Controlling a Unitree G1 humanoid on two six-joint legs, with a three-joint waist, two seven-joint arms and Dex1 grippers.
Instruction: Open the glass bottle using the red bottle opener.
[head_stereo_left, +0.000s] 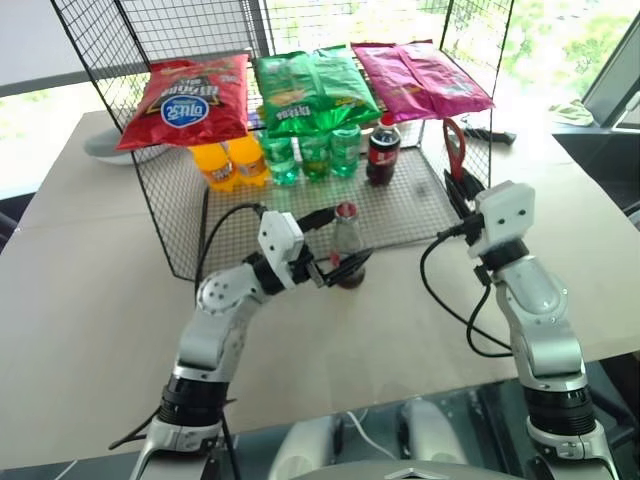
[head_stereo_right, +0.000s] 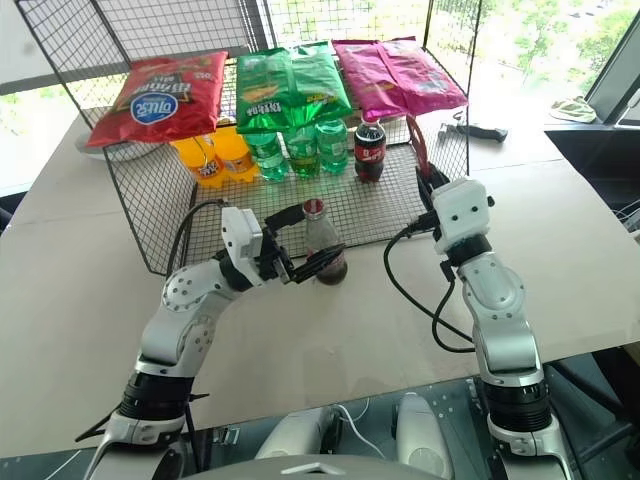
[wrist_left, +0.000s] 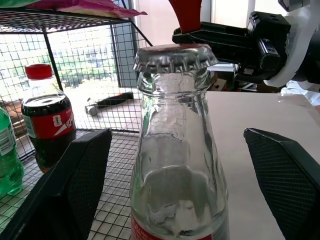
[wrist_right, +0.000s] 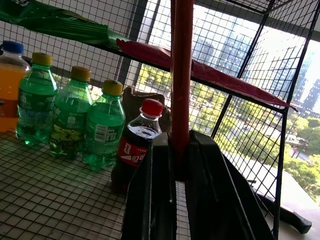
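We see the glass bottle upright at the wire rack's front edge, long axis vertical, cap still on; our left gripper straddles its upper body with fingers spread wide, not clamping; it's the nearer arm. Our right gripper, off to the bottle's right and farther back, is clamped on the red bottle opener, which stands upright, so the opener must travel left and down to the cap; the left wrist view shows the crimped cap close up, the opener just behind.
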